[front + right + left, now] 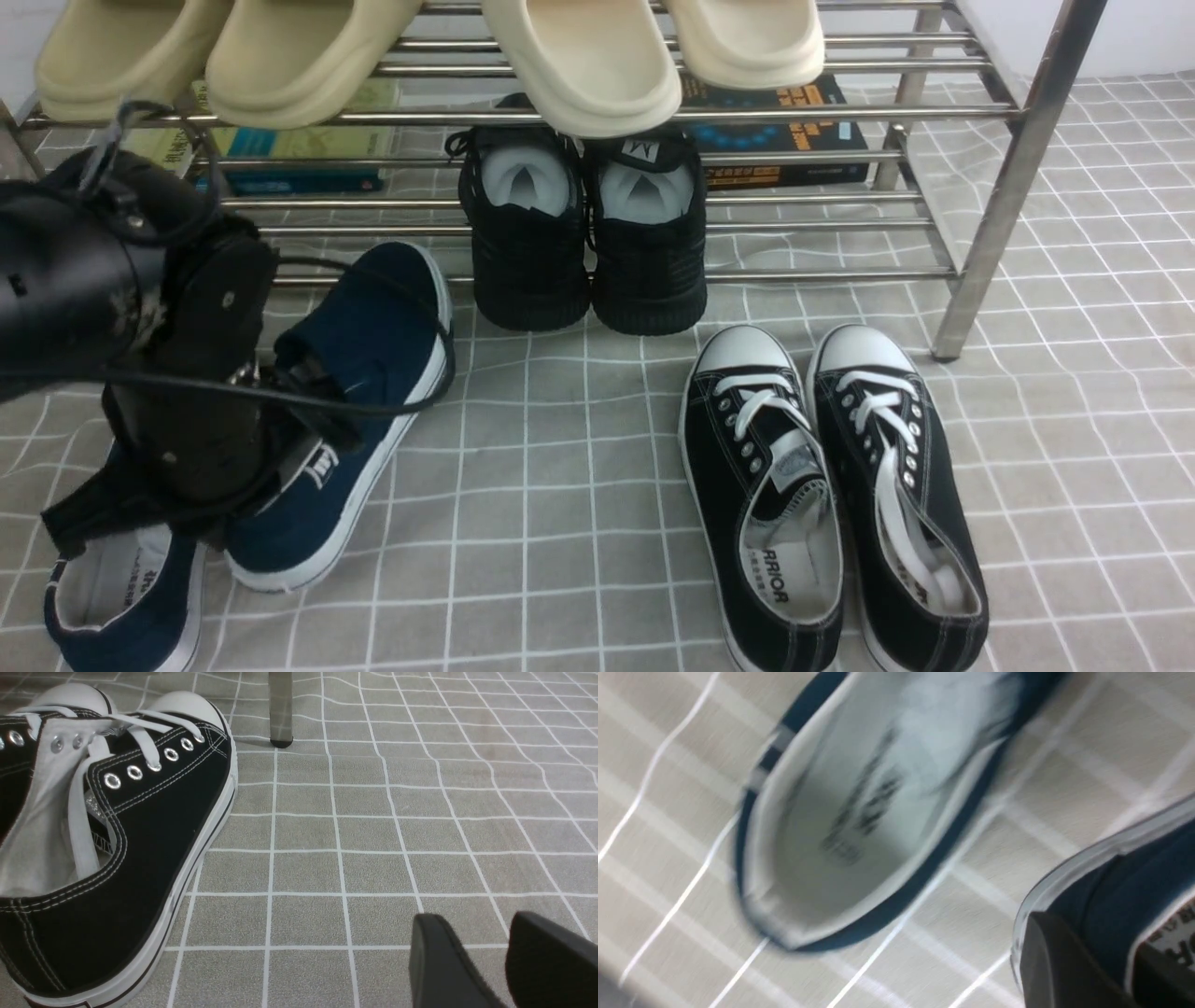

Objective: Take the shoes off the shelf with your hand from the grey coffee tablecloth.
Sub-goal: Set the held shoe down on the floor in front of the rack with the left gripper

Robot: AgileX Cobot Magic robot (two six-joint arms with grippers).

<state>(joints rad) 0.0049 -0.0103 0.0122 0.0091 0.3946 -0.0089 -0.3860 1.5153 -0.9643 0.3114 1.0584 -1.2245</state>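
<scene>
Left end effector (1092, 942): nearly closed, pinching the side wall of one navy shoe (373, 308); you have it near the front of the shelf (822, 275), at the shelf's left part.
Held shoe: its long axis slants, far end toward the shelf's lower front rail and farther right than the near end. Whether its sole touches the cloth, you cannot tell.
Other navy shoe (168, 607): on the grey tablecloth (560, 523), farther out from the shelf than its mate.
Nearer arm: your left. The right end effector (472, 933) stands part open, holding nothing, before the shelf's right side.
Coming move: the lower tier lies ahead of your grip, and you probably need to draw the shoe back from the shelf and set it beside its mate.
</scene>
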